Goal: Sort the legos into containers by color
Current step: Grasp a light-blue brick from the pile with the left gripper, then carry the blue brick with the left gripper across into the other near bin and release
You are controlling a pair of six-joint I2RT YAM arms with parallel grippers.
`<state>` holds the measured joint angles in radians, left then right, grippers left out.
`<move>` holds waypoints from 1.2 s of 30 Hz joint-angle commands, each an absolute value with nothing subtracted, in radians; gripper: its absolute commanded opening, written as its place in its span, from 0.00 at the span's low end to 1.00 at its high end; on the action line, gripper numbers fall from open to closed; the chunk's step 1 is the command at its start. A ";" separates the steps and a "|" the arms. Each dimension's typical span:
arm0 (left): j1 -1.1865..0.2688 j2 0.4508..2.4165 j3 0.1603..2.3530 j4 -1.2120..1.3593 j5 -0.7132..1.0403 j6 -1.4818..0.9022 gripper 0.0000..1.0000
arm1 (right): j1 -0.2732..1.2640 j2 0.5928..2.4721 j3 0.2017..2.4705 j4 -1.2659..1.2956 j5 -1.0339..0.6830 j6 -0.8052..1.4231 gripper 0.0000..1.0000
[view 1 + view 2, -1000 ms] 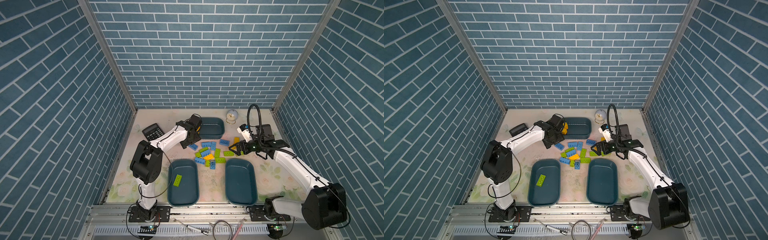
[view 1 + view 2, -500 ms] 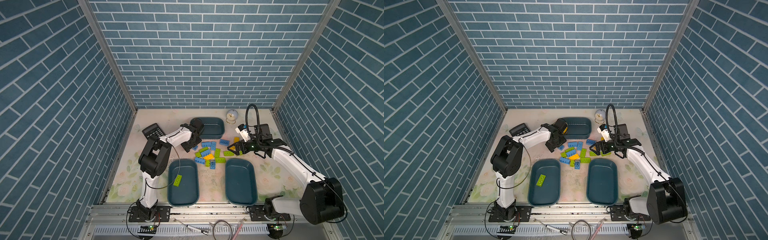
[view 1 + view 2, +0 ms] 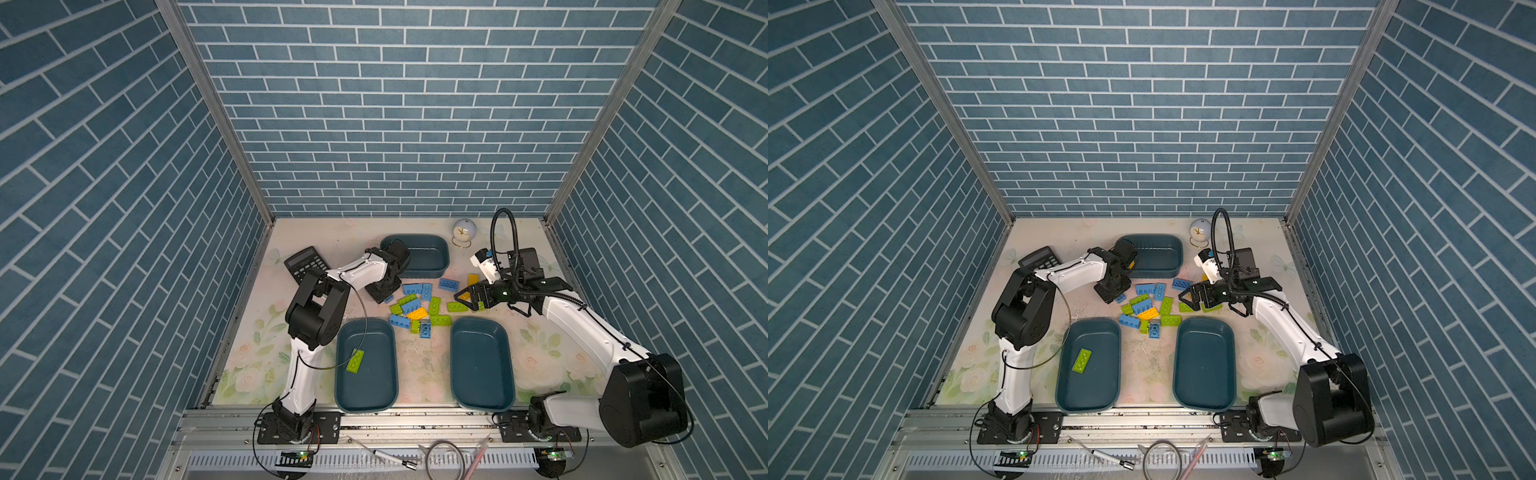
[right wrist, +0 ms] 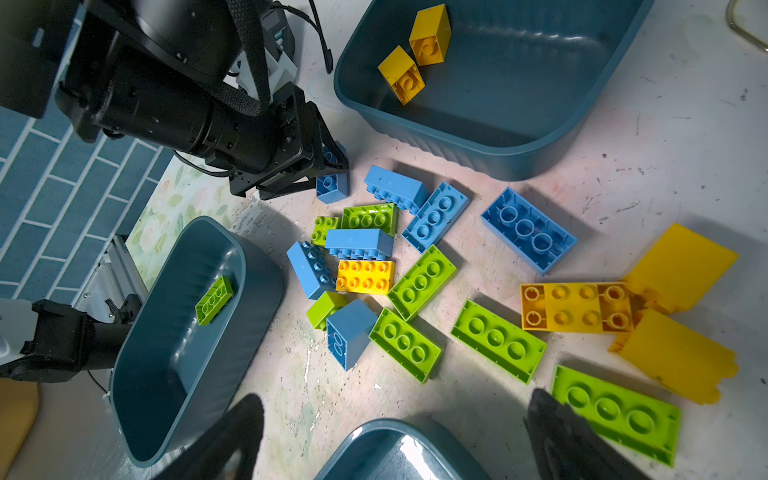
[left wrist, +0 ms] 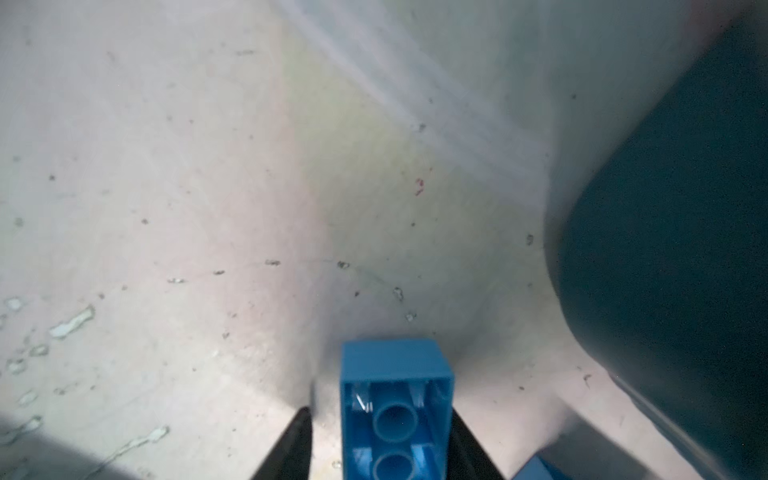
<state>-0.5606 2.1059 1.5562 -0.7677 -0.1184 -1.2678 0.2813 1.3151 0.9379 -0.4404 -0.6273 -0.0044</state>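
Left wrist view: left fingers (image 5: 297,440) are straddling blue lego (image 5: 395,374) on desk (image 5: 187,187), gap one side, grip unclear. Needs centring before lifting to empty container (image 3: 482,365); right fingers (image 4: 232,436) are hanging wide, empty.

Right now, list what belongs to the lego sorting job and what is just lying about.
Job: loose legos; blue brick between the fingers of the left pincer; far tub holding yellow bricks; near-left tub holding one green brick; near-right tub.
Lying about: black calculator; small round white ornament.
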 commanded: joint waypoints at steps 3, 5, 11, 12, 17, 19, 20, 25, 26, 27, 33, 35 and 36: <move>-0.561 2.064 1.537 -0.804 -0.154 -1.244 0.24 | 0.284 1.316 0.957 -0.431 -0.675 -0.003 0.99; -0.559 2.034 1.525 -0.807 -0.167 -1.219 0.20 | 0.283 1.314 0.960 -0.428 -0.684 0.000 0.99; -0.559 1.936 1.529 -0.854 -0.174 -1.108 0.21 | 0.284 1.309 0.956 -0.387 -0.731 0.028 0.99; -0.560 1.907 1.517 -0.842 -0.157 -1.056 0.21 | 0.284 1.310 0.956 -0.382 -0.739 0.031 0.99; -0.575 1.776 1.490 -0.823 -0.017 -0.863 0.21 | 0.276 1.310 0.964 -0.381 -0.787 0.040 0.99; -0.602 1.748 1.502 -0.823 0.031 -0.811 0.21 | 0.266 1.309 0.967 -0.383 -0.810 0.044 0.99; -0.618 1.738 1.507 -0.812 0.062 -0.793 0.21 | 0.259 1.306 0.968 -0.387 -0.822 0.046 0.99; -0.740 1.755 1.567 -0.797 0.165 -0.713 0.22 | 0.205 1.271 0.966 -0.446 -0.871 0.014 0.99; -0.764 1.766 1.572 -0.779 0.193 -0.707 0.22 | 0.190 1.260 0.964 -0.456 -0.882 0.011 0.99; -0.779 1.773 1.575 -0.761 0.217 -0.707 0.22 | 0.178 1.249 0.959 -0.464 -0.889 0.009 0.99; -0.884 1.836 1.609 -0.685 0.315 -0.647 0.22 | 0.118 1.183 0.923 -0.516 -0.888 -0.010 0.99; -0.902 1.861 1.609 -0.670 0.355 -0.616 0.22 | 0.105 1.165 0.911 -0.527 -0.875 -0.013 0.99; -0.910 1.875 1.609 -0.662 0.376 -0.599 0.22 | 0.099 1.158 0.909 -0.533 -0.873 -0.012 0.99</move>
